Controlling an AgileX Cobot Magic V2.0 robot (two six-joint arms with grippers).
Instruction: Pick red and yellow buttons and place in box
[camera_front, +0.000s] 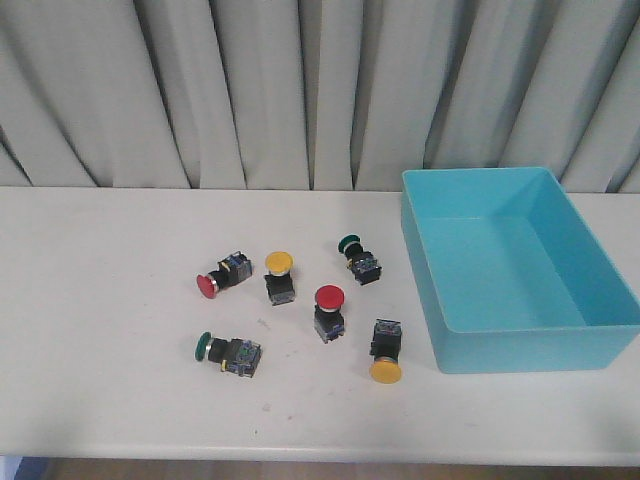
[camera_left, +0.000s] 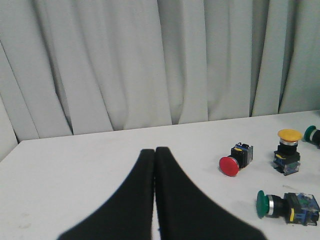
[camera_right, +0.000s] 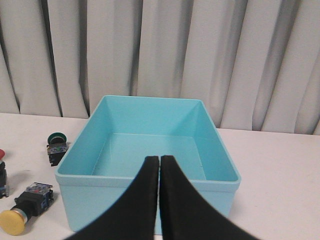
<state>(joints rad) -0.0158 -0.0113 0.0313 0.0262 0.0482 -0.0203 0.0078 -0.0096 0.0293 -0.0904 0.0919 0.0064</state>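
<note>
Two red buttons lie on the white table: one on its side (camera_front: 209, 285) (camera_left: 229, 166), one upright (camera_front: 329, 297). A yellow button stands upright (camera_front: 279, 263) (camera_left: 289, 135); another lies on its side near the box (camera_front: 385, 370) (camera_right: 12, 221). The turquoise box (camera_front: 520, 345) (camera_right: 150, 187) is empty, at the right. My left gripper (camera_left: 154, 151) is shut on nothing, well left of the buttons. Just as empty, my right gripper (camera_right: 159, 159) is shut in front of the box's near wall. Neither gripper shows in the front view.
Two green-capped buttons lie among the others, one at the front left (camera_front: 205, 347) (camera_left: 262, 204) and one at the back near the box (camera_front: 349, 243) (camera_right: 56, 136). A grey curtain (camera_front: 300, 90) hangs behind the table.
</note>
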